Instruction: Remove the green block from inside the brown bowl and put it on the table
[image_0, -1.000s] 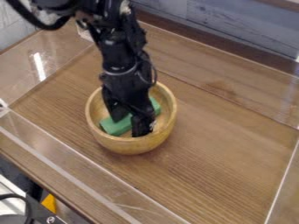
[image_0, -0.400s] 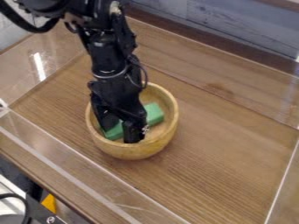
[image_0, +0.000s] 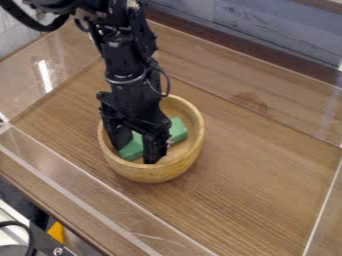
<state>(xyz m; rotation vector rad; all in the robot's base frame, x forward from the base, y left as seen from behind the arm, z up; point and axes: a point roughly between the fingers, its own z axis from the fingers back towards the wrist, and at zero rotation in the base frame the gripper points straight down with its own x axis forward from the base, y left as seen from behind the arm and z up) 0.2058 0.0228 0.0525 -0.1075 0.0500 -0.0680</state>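
Observation:
The light-brown wooden bowl (image_0: 186, 157) sits near the middle of the dark wood table (image_0: 254, 200). Inside it lies the green block (image_0: 171, 131), partly covered by the arm. My black gripper (image_0: 138, 148) reaches straight down into the bowl, its fingers spread open on either side of the block's left part. Whether the fingertips touch the block is hidden by the gripper body.
Low clear acrylic walls (image_0: 80, 190) border the table on the front and left. A grey plank wall (image_0: 281, 25) runs behind. Bare tabletop lies to the right of the bowl and in front of it.
The gripper has shifted left and a little down inside the bowl, uncovering more of the block's right end. Its fingers stay spread. The bowl has moved slightly toward the front.

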